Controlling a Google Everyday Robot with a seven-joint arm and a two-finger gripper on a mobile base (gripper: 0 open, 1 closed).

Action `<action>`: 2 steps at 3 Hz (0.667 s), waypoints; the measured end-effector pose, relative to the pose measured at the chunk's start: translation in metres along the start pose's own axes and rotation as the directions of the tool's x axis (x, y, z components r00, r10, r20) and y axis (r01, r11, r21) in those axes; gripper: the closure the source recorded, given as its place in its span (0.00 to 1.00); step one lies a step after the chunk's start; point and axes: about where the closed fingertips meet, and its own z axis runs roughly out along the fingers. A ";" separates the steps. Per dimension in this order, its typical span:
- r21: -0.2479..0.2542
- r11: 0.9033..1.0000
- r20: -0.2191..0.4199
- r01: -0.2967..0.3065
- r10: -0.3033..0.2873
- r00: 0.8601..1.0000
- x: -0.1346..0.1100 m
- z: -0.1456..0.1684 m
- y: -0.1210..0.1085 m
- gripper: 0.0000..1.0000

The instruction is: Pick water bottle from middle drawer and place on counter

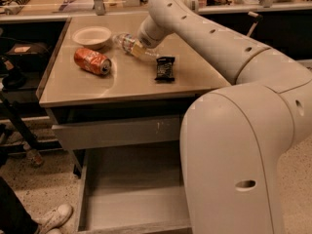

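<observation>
The water bottle (pixel 127 43) lies tilted on the counter (pixel 131 84) near its back, with the white cap pointing to the back left. My gripper (pixel 140 48) is at the bottle's middle, under the wrist of the arm that reaches in from the right. The wrist hides the contact between gripper and bottle. The middle drawer (pixel 131 204) stands pulled out below the counter, and its grey floor is bare.
A dented red soda can (pixel 92 61) lies left of the bottle. A white bowl (pixel 91 35) is behind it and a dark snack packet (pixel 165 68) to the right. A grey drawer front with scratch marks (pixel 117 133) sits above the open drawer. A person's shoe (pixel 53 217) is at the lower left.
</observation>
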 end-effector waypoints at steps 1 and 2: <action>0.000 1.000 0.000 0.000 0.000 1.000 0.000 0.000 0.000 0.12; 0.000 1.000 0.000 0.000 0.000 1.000 0.000 0.000 0.000 0.00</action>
